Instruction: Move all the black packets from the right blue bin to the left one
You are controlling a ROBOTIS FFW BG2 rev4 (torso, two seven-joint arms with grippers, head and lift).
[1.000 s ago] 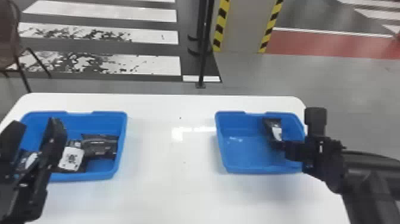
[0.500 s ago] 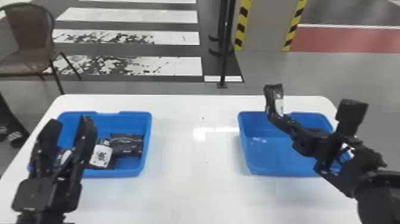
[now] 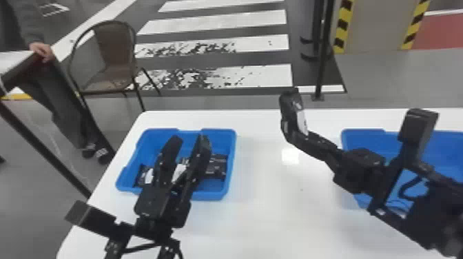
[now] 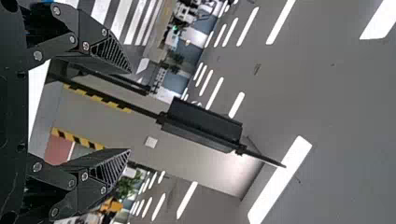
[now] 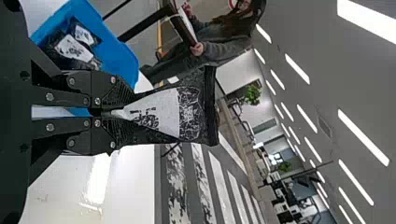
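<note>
Right claw (image 5: 114, 113): closed, its tips squeezed together on one end of a black packet (image 5: 163, 114).
Held packet: pinched where it narrows, the broad end standing up past the fingertips, probably so the fingers can let go cleanly over a bin; so narrow a grip could let it twist.
Place in the air: above the table (image 3: 268, 213), between the two bins, seemingly on its way across.
Left claw (image 3: 189, 141): wide apart with nothing between its fingers, in front of the left bin (image 3: 232, 165) in the head view; it seems to be just waiting.
Left bin: holds more black packets (image 3: 217, 165), lying flat against one another, as if dropped in loosely.
Right bin (image 3: 363, 137): partly behind the right arm, so I cannot tell whether any packet remains.
Next: carry the packet over the left bin and release, keeping away from the left claw, which it could bump.
</note>
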